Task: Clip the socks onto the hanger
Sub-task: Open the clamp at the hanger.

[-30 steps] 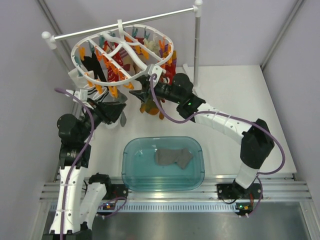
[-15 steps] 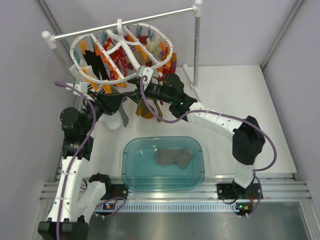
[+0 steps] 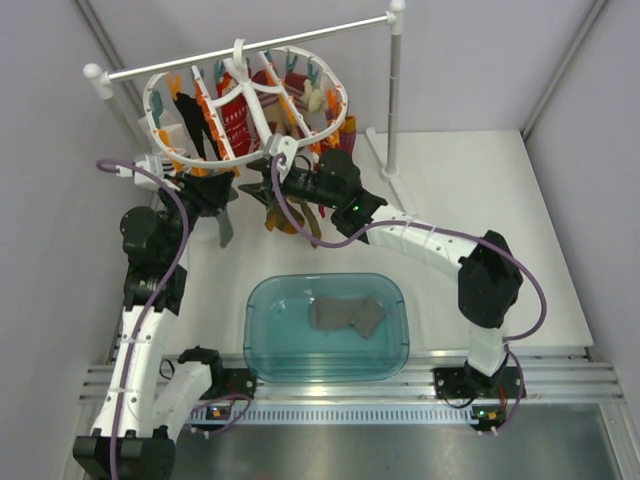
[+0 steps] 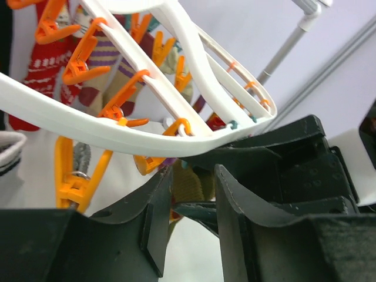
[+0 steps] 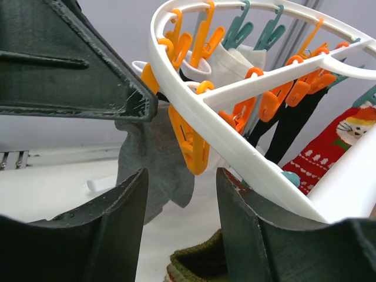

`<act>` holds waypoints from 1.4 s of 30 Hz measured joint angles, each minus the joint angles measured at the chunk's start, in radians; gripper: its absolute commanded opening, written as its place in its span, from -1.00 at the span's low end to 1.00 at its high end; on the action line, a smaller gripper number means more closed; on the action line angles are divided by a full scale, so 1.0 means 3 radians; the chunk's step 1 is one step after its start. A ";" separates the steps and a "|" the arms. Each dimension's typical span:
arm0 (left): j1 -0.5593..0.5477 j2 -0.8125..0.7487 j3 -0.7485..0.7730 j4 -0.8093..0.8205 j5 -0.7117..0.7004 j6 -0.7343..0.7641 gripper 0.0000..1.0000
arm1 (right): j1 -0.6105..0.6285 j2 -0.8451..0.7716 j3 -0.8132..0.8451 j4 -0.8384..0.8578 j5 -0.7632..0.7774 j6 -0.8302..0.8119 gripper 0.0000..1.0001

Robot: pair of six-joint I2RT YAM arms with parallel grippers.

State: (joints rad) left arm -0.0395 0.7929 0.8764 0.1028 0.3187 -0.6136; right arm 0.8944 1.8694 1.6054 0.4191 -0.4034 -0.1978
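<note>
- Left gripper (image 4: pixel 194 176) is seen with its fingers a narrow gap apart and nothing pinched between them. It is raised just under the near-left rim of the hanger (image 5: pixel 247 161).
- Right gripper (image 5: pixel 181 176) is likewise parted and empty, and is held beneath the ring from the opposite side, facing the left one.
- One grey sock (image 5: pixel 150 164) is hung at the ring between the two grippers, beside an orange clip (image 5: pixel 189 144), with its long axis running straight down. Whether the clip has bitten on its cuff cannot be told, since the cuff is hidden behind the left gripper.
- The second grey sock (image 3: pixel 345 315) is found rumpled in the teal tub (image 3: pixel 280 352), well apart from both grippers and nearer the arm bases. Its length is laid roughly left to right across the tub.
- That sock is judged to be the next one fetched. The right gripper is slightly the nearer, and a descent toward the bases would be called for.
</note>
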 measured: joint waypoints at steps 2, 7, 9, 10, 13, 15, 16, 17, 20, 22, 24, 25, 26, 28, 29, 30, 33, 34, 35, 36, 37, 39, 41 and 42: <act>-0.0001 0.0014 0.0019 -0.0024 -0.0121 0.0041 -0.23 | 0.0010 0.0003 0.0000 0.0001 0.0010 -0.0001 -0.01; -0.0004 0.0061 0.0028 -0.0046 -0.0326 0.0100 -0.28 | 0.0031 0.0009 0.0000 0.0001 0.0051 -0.0003 -0.01; -0.0004 0.0089 0.0028 -0.0052 -0.0384 0.0116 -0.30 | 0.0036 0.0014 0.0000 0.0000 0.0061 -0.0001 -0.01; -0.0004 0.0098 0.0028 -0.0056 -0.0407 0.0122 -0.30 | 0.0036 0.0014 0.0000 0.0000 0.0065 -0.0001 -0.01; -0.0009 0.0126 0.0028 -0.0070 -0.0468 0.0125 -0.31 | 0.0039 0.0014 0.0000 0.0001 0.0079 -0.0001 0.00; -0.0013 0.0146 0.0028 -0.0070 -0.0509 0.0125 -0.31 | 0.0041 0.0014 0.0000 0.0000 0.0088 -0.0001 -0.01; -0.0015 0.0158 0.0028 -0.0069 -0.0520 0.0125 -0.31 | 0.0041 0.0015 0.0000 0.0000 0.0093 -0.0001 -0.01; -0.0017 0.0167 0.0028 -0.0067 -0.0524 0.0125 -0.33 | 0.0042 0.0015 0.0000 0.0001 0.0095 -0.0001 0.00; -0.0024 0.0202 0.0028 -0.0065 -0.0540 0.0125 -0.37 | 0.0042 0.0015 0.0000 0.0000 0.0100 -0.0001 -0.01; -0.0028 0.0231 0.0028 -0.0061 -0.0563 0.0132 -0.40 | 0.0042 0.0015 0.0000 0.0000 0.0108 -0.0001 0.00; -0.0032 0.0256 0.0028 -0.0052 -0.0595 0.0139 -0.43 | 0.0042 0.0015 0.0000 0.0000 0.0109 0.0000 0.00; -0.0032 0.0268 0.0028 -0.0043 -0.0599 0.0140 -0.45 | 0.0042 0.0015 0.0000 0.0000 0.0109 0.0000 0.00; -0.0032 0.0276 0.0028 -0.0036 -0.0607 0.0142 -0.45 | 0.0042 0.0015 0.0000 0.0000 0.0109 0.0000 0.00; -0.0032 0.0287 0.0028 -0.0022 -0.0608 0.0153 -0.46 | 0.0042 0.0017 0.0000 0.0000 0.0109 0.0000 0.00; -0.0032 0.0290 0.0028 -0.0013 -0.0608 0.0163 -0.46 | 0.0042 0.0017 0.0000 0.0000 0.0109 0.0000 0.00; -0.0032 0.0290 0.0028 -0.0009 -0.0607 0.0172 -0.45 | 0.0042 0.0017 0.0000 0.0001 0.0109 0.0000 0.01; -0.0034 0.0287 0.0028 0.0005 -0.0605 0.0212 -0.41 | 0.0042 0.0017 0.0000 0.0000 0.0109 0.0000 0.00; -0.0034 0.0284 0.0027 0.0006 -0.0604 0.0223 -0.39 | 0.0042 0.0017 0.0000 0.0000 0.0109 0.0000 0.00; -0.0034 0.0275 0.0025 0.0005 -0.0600 0.0230 -0.39 | 0.0042 0.0017 0.0000 0.0000 0.0109 0.0000 0.01; -0.0034 0.0257 0.0018 0.0005 -0.0593 0.0239 -0.39 | 0.0042 0.0017 0.0000 0.0000 0.0109 0.0000 0.01; -0.0034 0.0230 0.0008 0.0003 -0.0590 0.0252 -0.39 | 0.0042 0.0017 0.0000 0.0000 0.0109 0.0000 0.01; -0.0034 0.0173 -0.0005 -0.0003 -0.0573 0.0276 -0.39 | 0.0042 0.0017 0.0000 0.0000 0.0113 0.0000 0.01; -0.0034 0.0100 -0.0011 -0.0017 -0.0544 0.0300 -0.38 | 0.0042 0.0017 0.0000 0.0000 0.0118 0.0000 0.01; -0.0034 0.0070 -0.0011 -0.0022 -0.0529 0.0308 -0.38 | 0.0042 0.0017 0.0000 0.0000 0.0118 0.0000 0.01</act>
State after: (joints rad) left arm -0.0498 0.8139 0.8730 0.0963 0.1600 -0.5213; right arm 0.9070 1.8744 1.6054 0.4191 -0.3679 -0.1978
